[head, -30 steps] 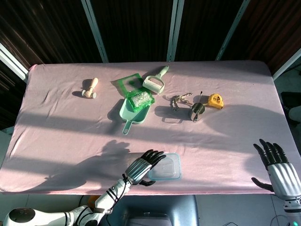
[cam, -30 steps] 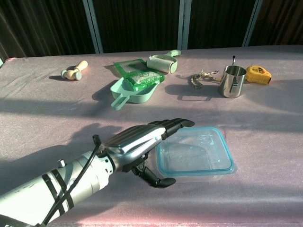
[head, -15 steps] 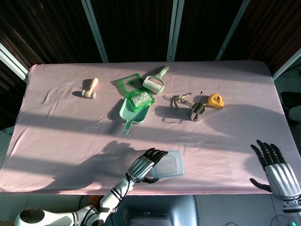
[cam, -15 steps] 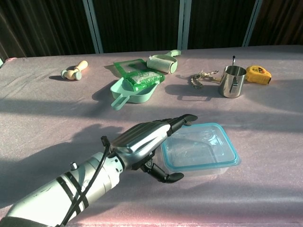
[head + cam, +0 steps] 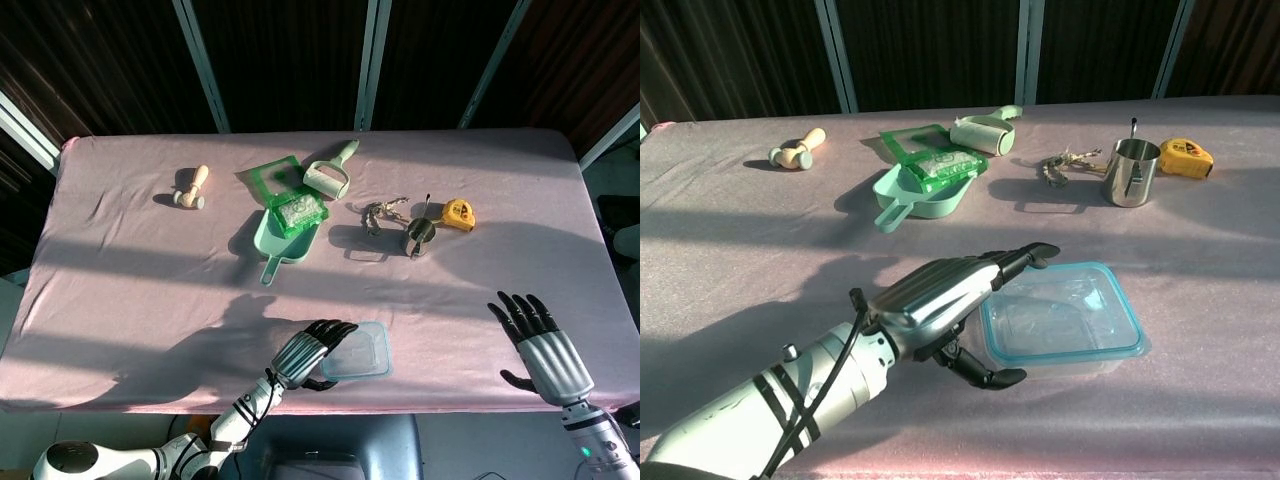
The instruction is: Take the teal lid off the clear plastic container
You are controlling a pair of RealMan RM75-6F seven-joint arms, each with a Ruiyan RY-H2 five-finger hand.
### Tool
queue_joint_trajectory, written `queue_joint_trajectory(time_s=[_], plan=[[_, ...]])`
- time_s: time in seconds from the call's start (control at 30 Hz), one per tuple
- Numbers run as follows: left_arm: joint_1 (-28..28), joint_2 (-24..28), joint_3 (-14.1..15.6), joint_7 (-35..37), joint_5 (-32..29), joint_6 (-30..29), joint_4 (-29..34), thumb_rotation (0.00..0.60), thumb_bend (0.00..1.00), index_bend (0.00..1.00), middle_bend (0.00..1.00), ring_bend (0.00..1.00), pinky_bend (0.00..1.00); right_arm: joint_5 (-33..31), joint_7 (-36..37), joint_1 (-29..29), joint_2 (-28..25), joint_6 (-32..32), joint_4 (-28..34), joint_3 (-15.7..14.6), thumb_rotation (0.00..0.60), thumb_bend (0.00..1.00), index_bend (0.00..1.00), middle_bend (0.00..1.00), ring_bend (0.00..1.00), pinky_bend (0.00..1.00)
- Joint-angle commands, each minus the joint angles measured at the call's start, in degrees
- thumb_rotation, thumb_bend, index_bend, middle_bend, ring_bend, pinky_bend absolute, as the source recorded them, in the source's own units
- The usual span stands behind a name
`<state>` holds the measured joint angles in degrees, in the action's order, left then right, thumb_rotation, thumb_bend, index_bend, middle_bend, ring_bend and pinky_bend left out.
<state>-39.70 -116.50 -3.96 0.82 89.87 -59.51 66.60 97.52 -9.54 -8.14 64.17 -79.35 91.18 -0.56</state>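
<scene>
Clear plastic container (image 5: 1065, 325) with teal lid (image 5: 1060, 318) near front table edge, lid on, roughly same spot as half a second ago; shifted right and rotated slightly versus one second ago. Left hand (image 5: 940, 300) at container's left side, fingers (image 5: 1025, 255) stretched over lid's left rear corner, thumb (image 5: 985, 372) hooked low beside the front left corner; looks like a loose clasp on the left end, but actual contact hard to confirm. In head view left hand (image 5: 305, 352) covers the left part of container (image 5: 360, 352), pose barely changed from 0.5 s ago. Right hand (image 5: 540, 345) open, fingers spread, holding nothing, hovering over pink tablecloth (image 5: 140, 270) well right of the container; moved inward and forward from its spot at the table's right edge one second ago. Not seen in chest view. Rest unchanged: wooden stamp-like handle (image 5: 190, 187) far left, green zip bag (image 5: 283, 190) lying on mint scoop tray (image 5: 283, 238), lint roller (image 5: 330, 175) behind them, keys (image 5: 383, 211), steel cup (image 5: 420, 235), yellow tape measure (image 5: 459, 213) to the right, all well behind the container.
</scene>
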Motion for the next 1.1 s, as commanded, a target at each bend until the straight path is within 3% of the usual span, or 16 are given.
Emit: queue_joint_trajectory(time_s=[0.03,0.17,0.33,0.63,1.1], plan=[[-0.53,-0.09,0.5,1.09,1.21,-0.77,-1.5,0.6,0.28,0.0,0.49,0.47,0.42,1.07,-2.4,-3.85,2.75,4.02,-0.36,1.37,0.6,0.08,0.0,0.0,0.0,0.0],[-0.99,0.18,0.77,1.69,1.83,-1.15,-1.99,0.6,0.28,0.0,0.49,0.47,0.42,2.66,-3.25,-8.43,6.47,8.71,-2.09,1.96,0.6,0.12,0.04,0.0,0.0,0.0],[-1.37,0.72,0.78,2.24,2.03,-1.45,-1.52,0.6,0.28,0.0,0.49,0.46,0.42,5.92,-0.62,-12.74,11.51,11.57,-6.74,1.15,0.6,0.23,0.3,0.0,0.0,0.0],[-1.6,0.94,1.12,2.58,1.61,-1.26,-1.83,0.6,0.28,0.0,0.49,0.46,0.42,14.29,11.04,-16.57,20.86,5.64,-18.65,-2.83,0.6,0.34,0.53,0.04,0.0,0.0],[-1.68,0.51,1.8,2.7,1.21,-0.99,-2.87,0.6,0.28,0.0,0.49,0.46,0.42,14.49,12.81,-18.62,25.32,3.92,-23.35,-4.83,0.6,0.36,0.55,0.05,0.0,0.0]])
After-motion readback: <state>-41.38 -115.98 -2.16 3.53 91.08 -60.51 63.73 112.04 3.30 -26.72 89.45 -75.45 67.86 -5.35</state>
